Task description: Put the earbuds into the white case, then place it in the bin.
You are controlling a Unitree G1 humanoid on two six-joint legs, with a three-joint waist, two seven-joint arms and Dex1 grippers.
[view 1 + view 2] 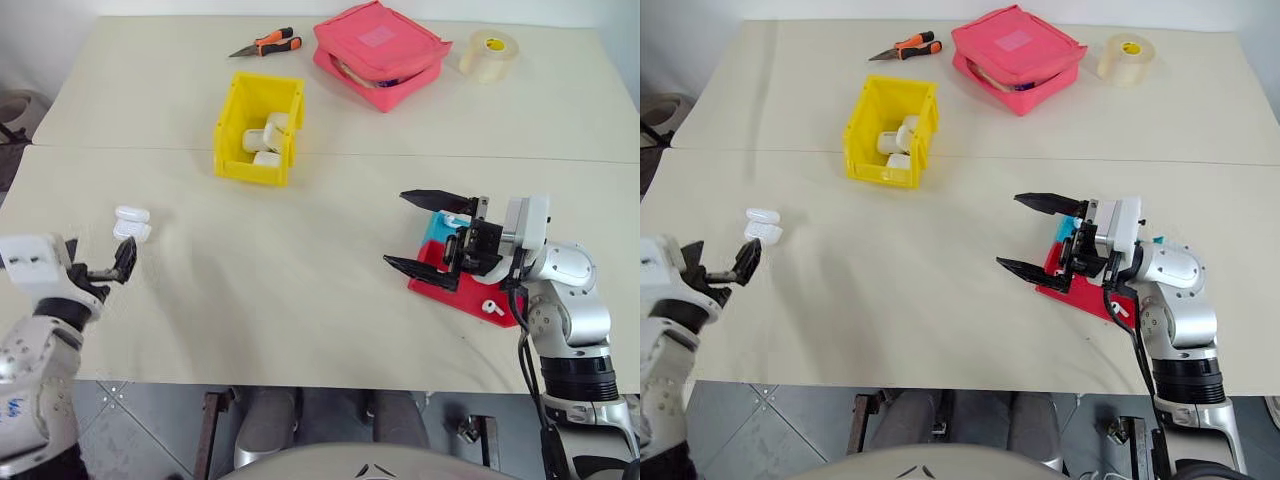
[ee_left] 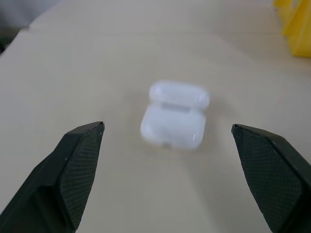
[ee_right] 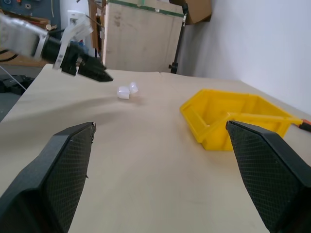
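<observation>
White and glossy, the white case (image 2: pixel 174 115) lies with its lid flipped back on the desk (image 1: pixel 300 260) just ahead of the left claw (image 2: pixel 167 141), whose two black fingers stand spread as wide as they go and hold nothing. The step in hand looks like getting the earbuds seated before the lid is closed: one of the earbuds (image 1: pixel 493 308) rests on the red-and-blue tray (image 1: pixel 455 285) under the right arm, and I cannot tell where its mate is. The right claw (image 1: pixel 420 232) hovers over the near left end of that tray, fully open and empty, pointing across toward the left arm. To do this well, the right claw should probably come down on the earbud by its stem with a narrow, gentle pinch, since so small and slick a piece will likely skid or flick away; the left claw could steady the case from the sides without pressing the lid shut. Farther out, the bin (image 1: pixel 258 130) sits well apart from both claws, with several white items already in it. Beyond it lie orange-handled pliers (image 1: pixel 268 43), a pink zippered pouch (image 1: pixel 380 53) and a roll of clear tape (image 1: pixel 488 55). The desk is a pale cream sheet in two joined sections, with a white wall behind and grey floor tiles below its near edge.
</observation>
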